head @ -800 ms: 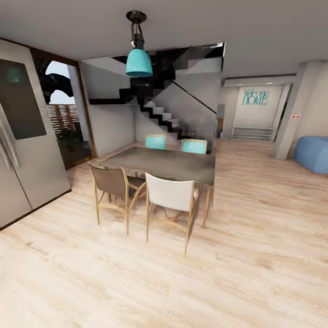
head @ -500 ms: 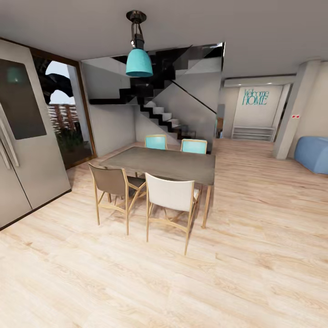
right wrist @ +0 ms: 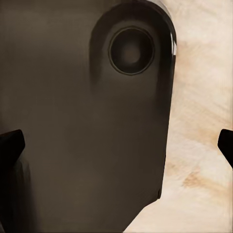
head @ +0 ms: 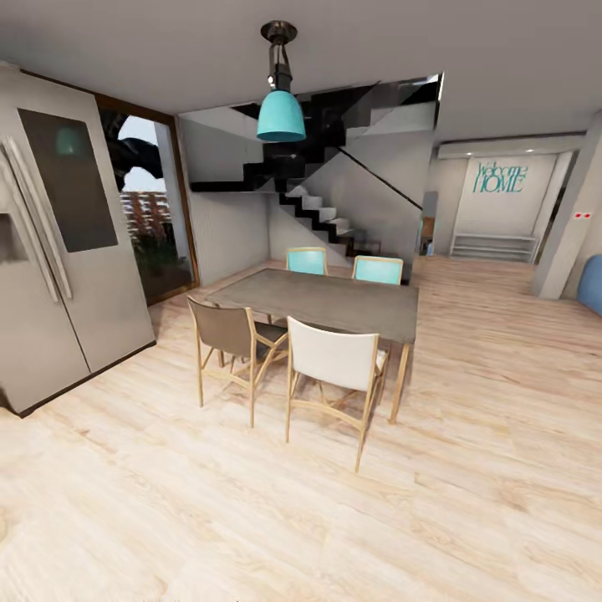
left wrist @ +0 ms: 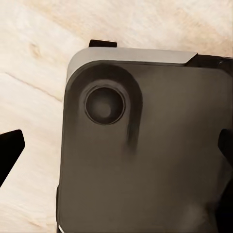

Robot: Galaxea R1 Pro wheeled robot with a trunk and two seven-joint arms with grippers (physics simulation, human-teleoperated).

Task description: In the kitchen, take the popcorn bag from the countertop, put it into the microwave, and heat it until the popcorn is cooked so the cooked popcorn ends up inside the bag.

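Note:
The popcorn bag, the microwave and the countertop are out of view; I am looking into a dining area with a light wood floor. My left gripper (left wrist: pixel 116 150) is open, its dark fingertips (left wrist: pixel 9 151) far apart at the frame's edges, over a dark rounded panel of the robot's own body (left wrist: pixel 145 160) and the floor. My right gripper (right wrist: pixel 116 145) is open too, with nothing between its fingertips (right wrist: pixel 9 145), above a similar dark panel (right wrist: pixel 82 126).
A grey dining table (head: pixel 334 301) with several chairs (head: pixel 334 361) stands ahead. A tall steel fridge (head: pixel 58 251) is at the left, beside a glass door (head: pixel 155 226). Stairs (head: pixel 322 213) rise behind, and a turquoise lamp (head: pixel 280 115) hangs above. Open floor lies in front and to the right.
The whole picture has slid to the right, so the camera has turned left. More of the fridge shows and the blue seat at the right has nearly left the frame.

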